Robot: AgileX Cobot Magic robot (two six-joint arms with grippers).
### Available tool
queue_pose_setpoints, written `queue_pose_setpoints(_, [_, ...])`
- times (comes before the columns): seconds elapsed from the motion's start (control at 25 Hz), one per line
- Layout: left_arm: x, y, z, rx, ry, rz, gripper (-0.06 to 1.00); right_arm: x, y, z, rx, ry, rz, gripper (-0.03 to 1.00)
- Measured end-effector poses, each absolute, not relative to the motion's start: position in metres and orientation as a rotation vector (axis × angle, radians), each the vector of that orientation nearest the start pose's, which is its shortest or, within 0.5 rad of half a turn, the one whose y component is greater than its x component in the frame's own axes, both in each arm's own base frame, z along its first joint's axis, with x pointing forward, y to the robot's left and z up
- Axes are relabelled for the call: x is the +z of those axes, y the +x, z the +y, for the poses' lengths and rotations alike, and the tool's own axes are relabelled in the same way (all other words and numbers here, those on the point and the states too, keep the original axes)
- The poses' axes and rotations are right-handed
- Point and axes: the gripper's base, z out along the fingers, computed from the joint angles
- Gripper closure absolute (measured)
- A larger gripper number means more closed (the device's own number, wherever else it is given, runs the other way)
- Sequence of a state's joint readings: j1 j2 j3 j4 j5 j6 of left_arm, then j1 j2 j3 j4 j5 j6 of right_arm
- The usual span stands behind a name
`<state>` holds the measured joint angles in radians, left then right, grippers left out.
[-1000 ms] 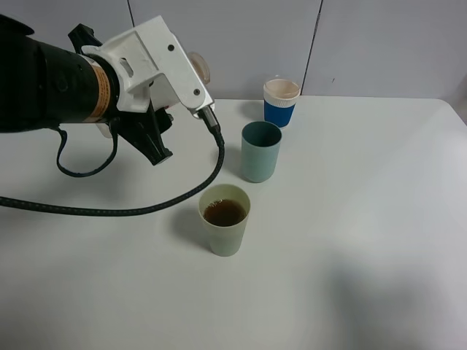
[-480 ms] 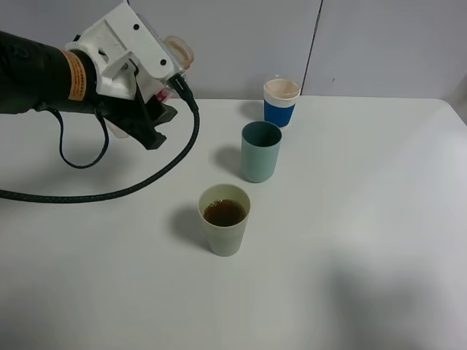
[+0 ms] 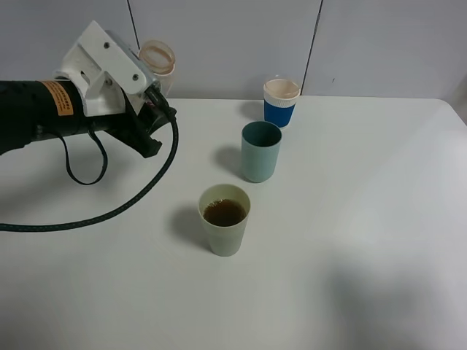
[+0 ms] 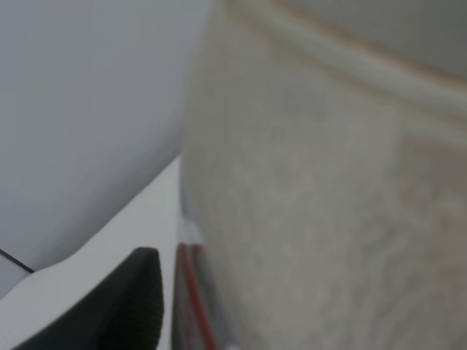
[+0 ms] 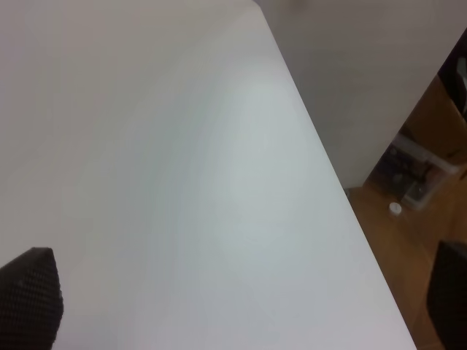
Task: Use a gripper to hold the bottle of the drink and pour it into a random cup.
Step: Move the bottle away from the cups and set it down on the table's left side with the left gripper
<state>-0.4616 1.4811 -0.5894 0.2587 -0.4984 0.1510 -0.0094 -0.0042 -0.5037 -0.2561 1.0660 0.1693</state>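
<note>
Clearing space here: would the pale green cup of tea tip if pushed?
Probably steadier than empty: the cup holds tea. It narrows toward its base, so a high push might tip it. No lid, so tea could slop.

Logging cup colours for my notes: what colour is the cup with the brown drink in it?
Pale yellow-green, no pattern. The cup shows best in the exterior high view.

The left gripper (image 3: 146, 118) hides most of the bottle (image 3: 157, 57); only its open neck shows. The left wrist view shows the bottle as a cut-off blur. The black arm (image 3: 22, 109) runs off the left edge.
</note>
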Motion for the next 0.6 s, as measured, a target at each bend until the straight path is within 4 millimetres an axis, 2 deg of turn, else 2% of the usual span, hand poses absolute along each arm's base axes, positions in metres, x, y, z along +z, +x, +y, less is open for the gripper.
queue_pose_setpoints(0.6, [0.169,0.283,-0.129,-0.186,0.41,1.631,0.41,0.28,-0.008,-0.02,-0.205,0.194,2.012,-0.03])
